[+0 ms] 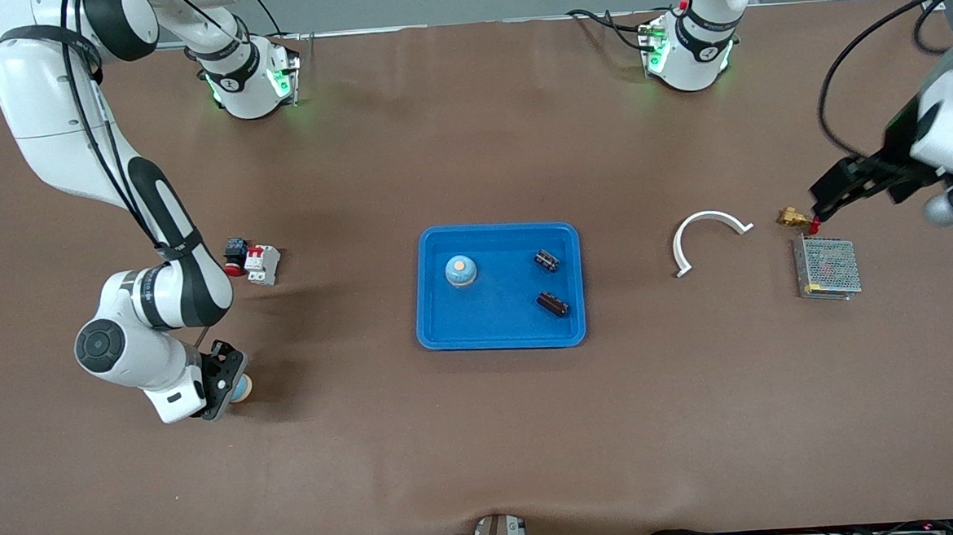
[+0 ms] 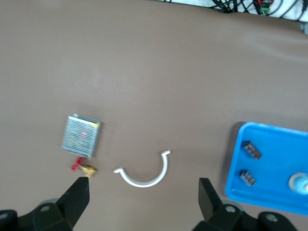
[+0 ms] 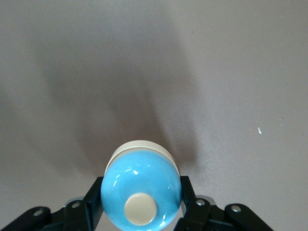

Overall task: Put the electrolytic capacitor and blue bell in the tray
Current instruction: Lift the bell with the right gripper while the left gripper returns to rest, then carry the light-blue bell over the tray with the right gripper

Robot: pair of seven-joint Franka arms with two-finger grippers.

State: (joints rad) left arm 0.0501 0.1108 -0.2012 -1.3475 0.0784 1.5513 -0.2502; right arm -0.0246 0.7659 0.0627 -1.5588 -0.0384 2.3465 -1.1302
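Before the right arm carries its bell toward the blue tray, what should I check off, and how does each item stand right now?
1. Right gripper shut on the glossy blue dome bell: ok.
2. Bell lifted off the brown table: cannot tell.
3. Shallow bright-blue plastic tray has bare floor left: ok; it already holds another blue bell and two dark capacitors.
4. No objects on the table between the held bell and the tray: ok.
5. Left gripper open, waiting over the white curved bracket, away from the tray: ok.
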